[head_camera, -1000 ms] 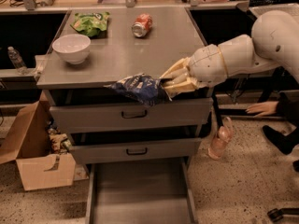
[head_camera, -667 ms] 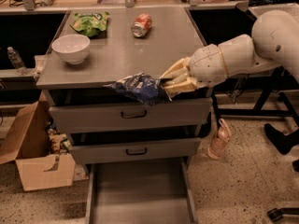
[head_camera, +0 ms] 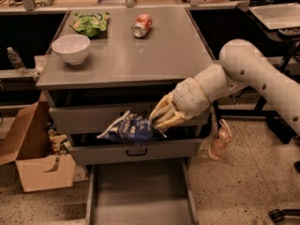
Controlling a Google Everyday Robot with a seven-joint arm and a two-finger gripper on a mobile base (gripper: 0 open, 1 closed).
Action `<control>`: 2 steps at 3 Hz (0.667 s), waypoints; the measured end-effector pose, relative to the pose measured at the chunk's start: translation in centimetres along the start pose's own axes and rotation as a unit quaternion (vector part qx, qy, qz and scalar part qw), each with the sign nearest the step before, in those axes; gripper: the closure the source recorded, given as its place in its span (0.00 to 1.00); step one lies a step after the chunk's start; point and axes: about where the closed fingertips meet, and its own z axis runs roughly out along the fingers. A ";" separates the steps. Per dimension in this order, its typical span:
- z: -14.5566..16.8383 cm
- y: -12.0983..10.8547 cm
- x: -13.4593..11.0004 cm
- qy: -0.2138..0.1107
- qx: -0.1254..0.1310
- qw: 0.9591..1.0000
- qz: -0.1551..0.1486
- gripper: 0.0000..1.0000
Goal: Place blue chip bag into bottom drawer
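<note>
The blue chip bag [head_camera: 129, 128] is crumpled, dark navy with white print, and hangs in front of the cabinet's top drawer front. My gripper [head_camera: 157, 118] reaches in from the right on a white arm and is shut on the bag's right end. The bottom drawer [head_camera: 140, 198] is pulled out below, a wide grey tray with a bare flat floor. The bag is held above the drawer's back part.
On the cabinet top [head_camera: 154, 55] stand a white bowl [head_camera: 71, 48], a green chip bag [head_camera: 90, 23] and a red can [head_camera: 141, 25] on its side. An open cardboard box [head_camera: 35, 156] sits on the floor at left. A pink bottle [head_camera: 220, 139] stands at right.
My gripper has moved down and left with the blue chip bag, from the level of the cabinet's top edge to the front of the top drawer.
</note>
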 end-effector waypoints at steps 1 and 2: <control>4.9 5.1 5.0 0.000 -0.058 0.998 0.019 1.00; 10.1 9.7 12.2 0.008 -0.057 0.996 0.072 1.00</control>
